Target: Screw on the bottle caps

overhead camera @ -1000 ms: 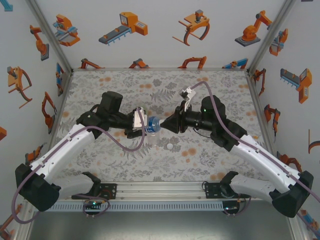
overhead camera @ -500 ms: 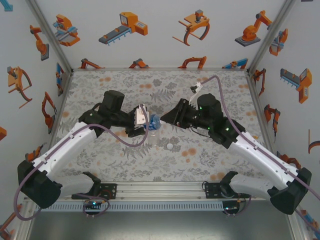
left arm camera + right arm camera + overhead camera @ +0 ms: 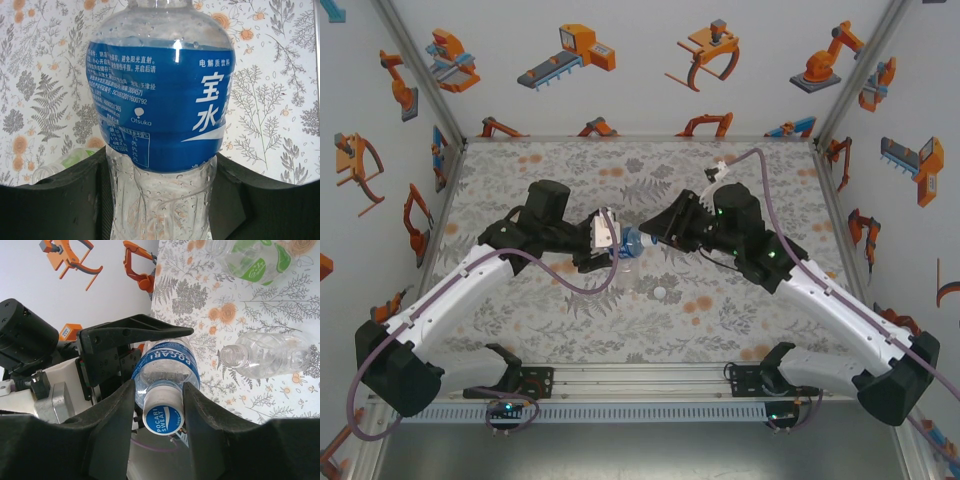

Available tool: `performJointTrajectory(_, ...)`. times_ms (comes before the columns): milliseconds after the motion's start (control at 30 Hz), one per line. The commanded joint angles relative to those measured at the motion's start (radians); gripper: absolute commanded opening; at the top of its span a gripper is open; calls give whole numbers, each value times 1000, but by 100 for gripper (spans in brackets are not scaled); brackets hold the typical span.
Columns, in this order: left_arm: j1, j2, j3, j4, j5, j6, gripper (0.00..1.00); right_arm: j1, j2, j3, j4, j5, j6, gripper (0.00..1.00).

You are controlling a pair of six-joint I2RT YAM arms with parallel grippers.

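My left fingers [image 3: 50, 200] clench the bottle [image 3: 160, 110] above the surface [image 3: 720, 320], cap [image 3: 162, 418] toward three o'clock. My right fingers [image 3: 115, 425] straddle that cap; gripping or loose, I cannot tell. Mid-screwing, I judge: next, pinch firmly and twist.

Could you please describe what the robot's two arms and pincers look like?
The left arm and right arm have white lower links, black joints with small green lights, and a purple cable alongside. The left pincer and right pincer have matte black tapered fingers.
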Motion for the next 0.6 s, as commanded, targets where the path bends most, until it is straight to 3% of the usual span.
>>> performJointTrajectory(0, -2, -13, 10, 30, -23, -26, 2, 2, 18, 2, 29, -40, 36, 41)
performJointTrajectory(333, -1, -17, 5, 47, -67, -39, 2, 2, 39, 4, 20, -50, 39, 41)
performJointTrajectory(500, -2, -28, 0, 39, -34, -19, 4, 0, 41, 2, 24, -33, 28, 27)
performJointTrajectory(567, -2, -25, 1, 41, -36, -22, 14, -3, 45, 8, 24, -31, 12, 23)
